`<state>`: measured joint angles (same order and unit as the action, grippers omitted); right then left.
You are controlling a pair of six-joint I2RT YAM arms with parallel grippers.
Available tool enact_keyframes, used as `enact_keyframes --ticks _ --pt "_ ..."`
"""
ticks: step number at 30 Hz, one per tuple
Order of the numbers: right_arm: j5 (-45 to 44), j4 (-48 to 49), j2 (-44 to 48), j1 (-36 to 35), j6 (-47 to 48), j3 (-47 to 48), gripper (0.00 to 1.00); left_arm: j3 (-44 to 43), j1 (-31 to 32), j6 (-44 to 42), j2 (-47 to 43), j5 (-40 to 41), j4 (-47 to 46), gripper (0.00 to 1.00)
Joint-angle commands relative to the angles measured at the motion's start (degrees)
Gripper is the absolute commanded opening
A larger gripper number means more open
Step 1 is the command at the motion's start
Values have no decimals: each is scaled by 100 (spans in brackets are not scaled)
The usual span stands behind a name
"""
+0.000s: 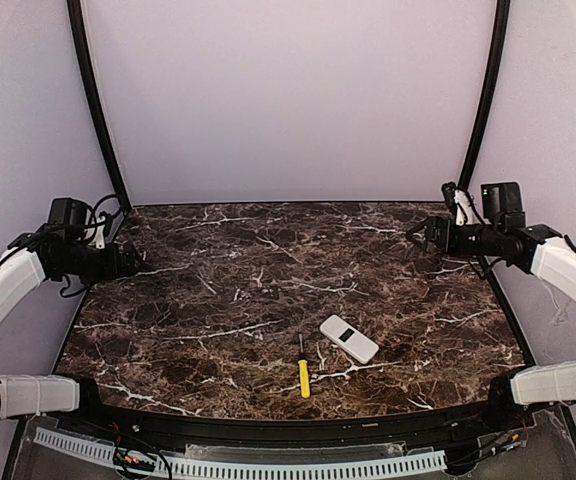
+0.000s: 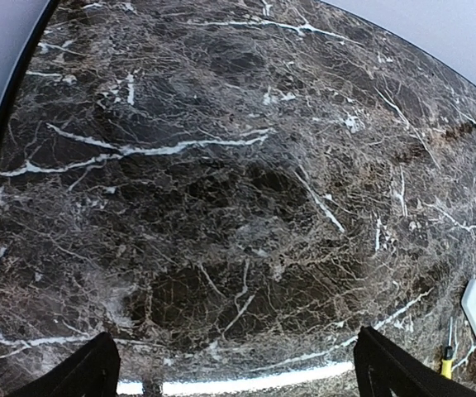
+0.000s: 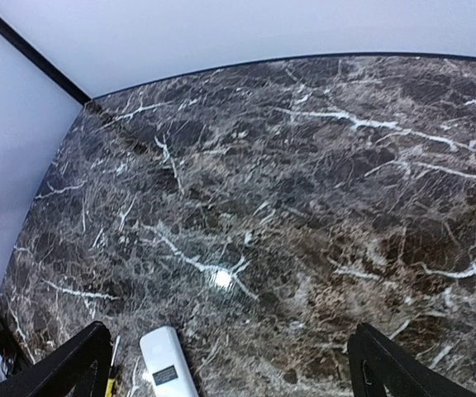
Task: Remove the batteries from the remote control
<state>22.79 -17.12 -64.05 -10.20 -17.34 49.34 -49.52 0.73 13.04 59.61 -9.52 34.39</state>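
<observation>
Flat remote (image 1: 349, 339): likely light, stiff, slick plastic; best pinched across long edges. left gripper (image 2: 230, 347) and right gripper (image 3: 230, 331) spread wide, holding nothing.

On the table (image 1: 218, 290), the remote control (image 1: 349, 339) lies in the lower middle of the top view, a little right of centre. The screwdriver (image 1: 303, 366) lies just left of it, not touching. The left gripper (image 1: 138, 262) hangs at mid-left and the right gripper (image 1: 415, 235) at mid-right, both well apart from them.
</observation>
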Motion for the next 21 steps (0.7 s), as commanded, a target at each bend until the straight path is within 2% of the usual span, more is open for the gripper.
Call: enact_keyframes --ticks 1,5,14,21 --pt "-353 -1012 127 -550 39 50 99 116 46 -120 -49 -597 -42 100" --pt "-696 -1524 -52 -1263 -112 57 99 104 199 -123 56 -678 -5 100" --pt "-1612 -1847 -800 -3287 -747 78 99 124 669 -132 170 -718 6 100" --pt "-2171 -1777 -1862 -4106 -851 225 99 129 775 -147 249 -921 -17 100"
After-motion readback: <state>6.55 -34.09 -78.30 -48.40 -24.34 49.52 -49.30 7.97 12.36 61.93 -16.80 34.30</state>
